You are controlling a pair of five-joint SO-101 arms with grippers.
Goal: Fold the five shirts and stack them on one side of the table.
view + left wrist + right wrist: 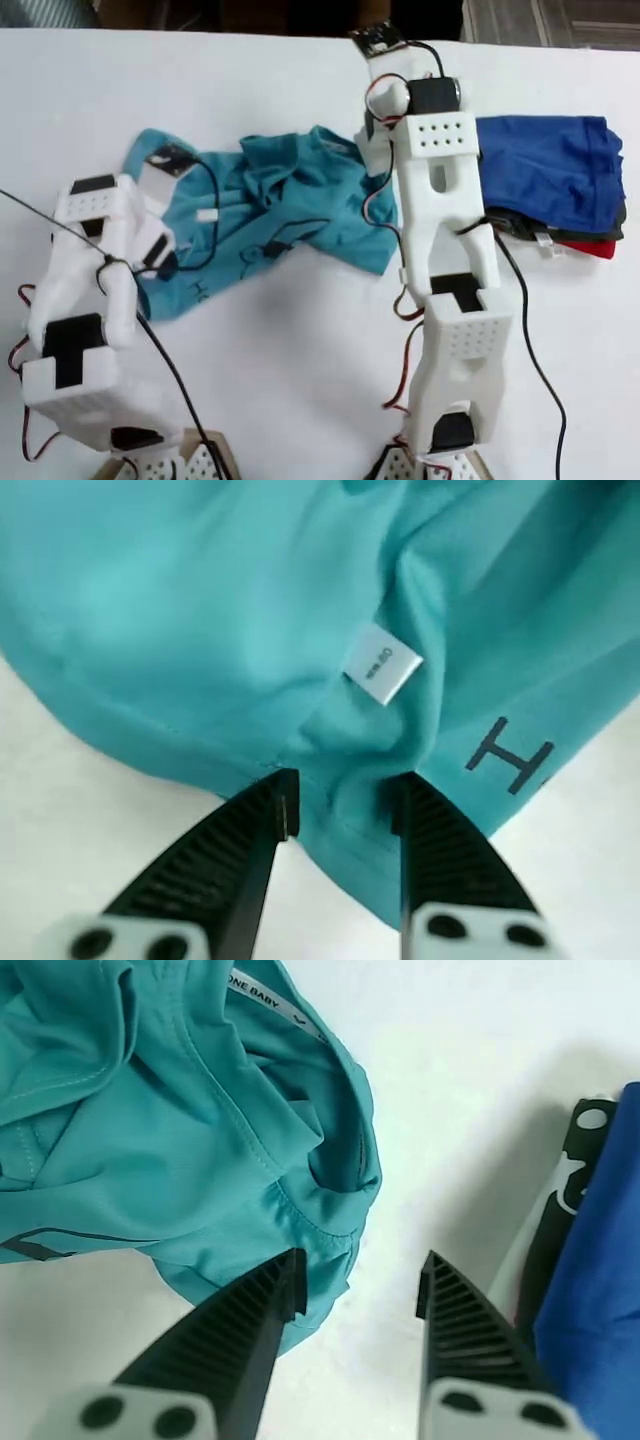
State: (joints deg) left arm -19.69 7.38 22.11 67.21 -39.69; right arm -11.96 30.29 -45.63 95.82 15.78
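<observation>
The teal shirt point(290, 200) is a soft, thin knit lying rumpled across the middle of the white counter point(300, 380). It's all ridges and folds, with dark letters point(508, 755) printed on it and a little white label point(383, 663) sewn into a seam. Off to its right a blue shirt point(545, 170) sits folded into a rough rectangle on top of a stack, with a sliver of a red shirt point(592, 248) poking out underneath (there's something dark between them too, can't tell what). The left arm point(90, 270) is hunched low over the teal shirt's left end, elbow bent. The left claw point(343, 805) points down at the hem with its ribbed black fingers partway apart and a puckered fold of fabric between them, not squeezed. The right arm point(445, 230) is stretched out long between the teal shirt and the stack. The right claw point(362, 1285) is spread open and gripping nothing, one finger at the teal shirt's bunched edge, the other over bare counter just beside the blue shirt
</observation>
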